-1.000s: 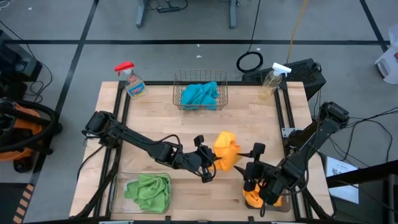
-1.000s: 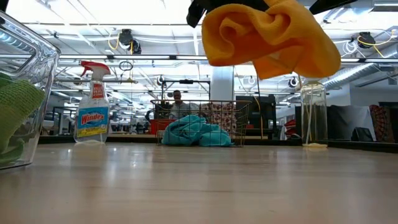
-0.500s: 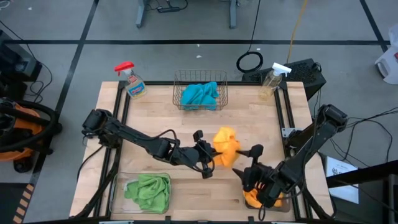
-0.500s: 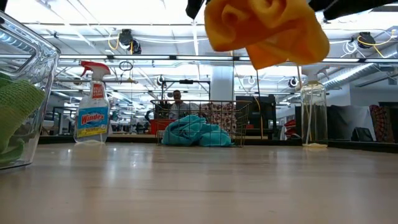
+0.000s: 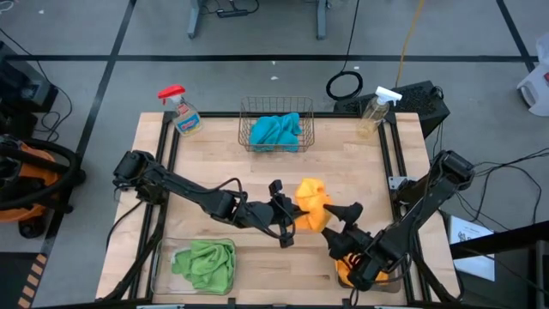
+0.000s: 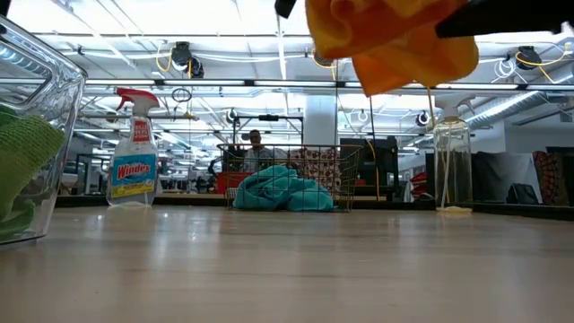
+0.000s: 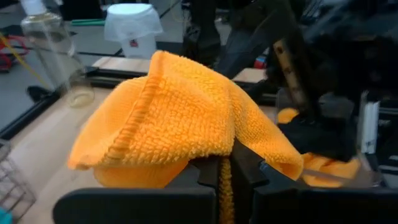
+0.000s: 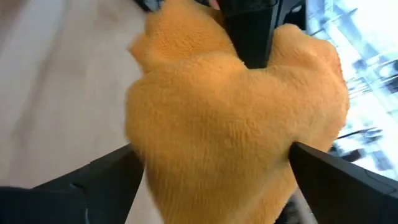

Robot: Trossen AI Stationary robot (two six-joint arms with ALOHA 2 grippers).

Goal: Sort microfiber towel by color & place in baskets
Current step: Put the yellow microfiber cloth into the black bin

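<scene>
My left gripper is shut on a yellow-orange towel held high above the table's middle; it also shows at the top of the low view. My right gripper is open, its fingers standing on either side of that towel; whether they touch it I cannot tell. A second yellow-orange towel lies in the dark grey bin. A green towel lies in the clear bin. Teal towels lie in the copper wire basket. My left gripper pinches a fold of the yellow-orange towel between its two fingers, coming level from the table's left. The towel is lifted clear of the table; it bunches up over the fingertips and droops around them, slack.
A Windex spray bottle stands at the far left corner and a clear spray bottle at the far right. A person shows far behind the basket in the low view. Bare wood lies between the basket and the arms.
My left gripper has raised the yellow-orange towel higher above the table, still shut on it. My right gripper has opened wider and turned, staying by the towel.
</scene>
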